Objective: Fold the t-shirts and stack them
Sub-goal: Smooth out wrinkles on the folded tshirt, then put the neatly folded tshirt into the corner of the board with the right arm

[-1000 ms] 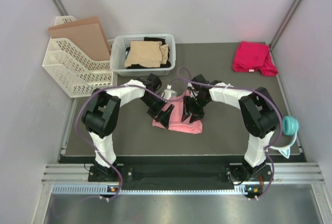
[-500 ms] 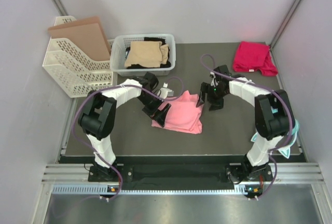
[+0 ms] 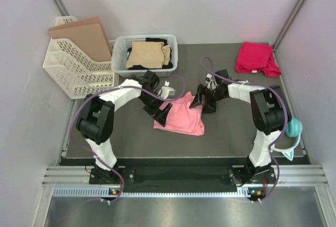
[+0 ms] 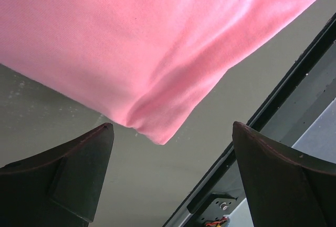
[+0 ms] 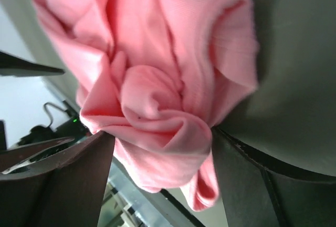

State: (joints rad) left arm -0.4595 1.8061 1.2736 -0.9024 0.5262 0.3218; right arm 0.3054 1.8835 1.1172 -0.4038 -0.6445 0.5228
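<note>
In the top view, the light salmon pink t-shirt lies rumpled and half folded at the middle of the dark table mat. Its longer run appears to go from about 1 o'clock down to 7 o'clock.

The left gripper sits at the shirt's 9 o'clock edge. The left wrist view shows its jaws spread wide and holding nothing, with a folded corner of the pink t-shirt pointing into the gap of the left gripper and touching neither finger.

The right gripper is at the shirt's 1 o'clock corner. Its own camera shows the right gripper with jaws apart, straddling a bunched wad of the pink t-shirt. They are not clamped shut, and whether the pads press the cloth cannot be told.

Both hands are equally near, one on each side, so the cloth lies at 3 o'clock from the left hand and at 8 o'clock from the right. The next pinch probably depends on the right jaws closing on that wad.

The magenta-red t-shirt lies well apart at 1 o'clock, in the far right corner. The tan t-shirt rests on black cloth in the white basket at 11 o'clock.
</note>
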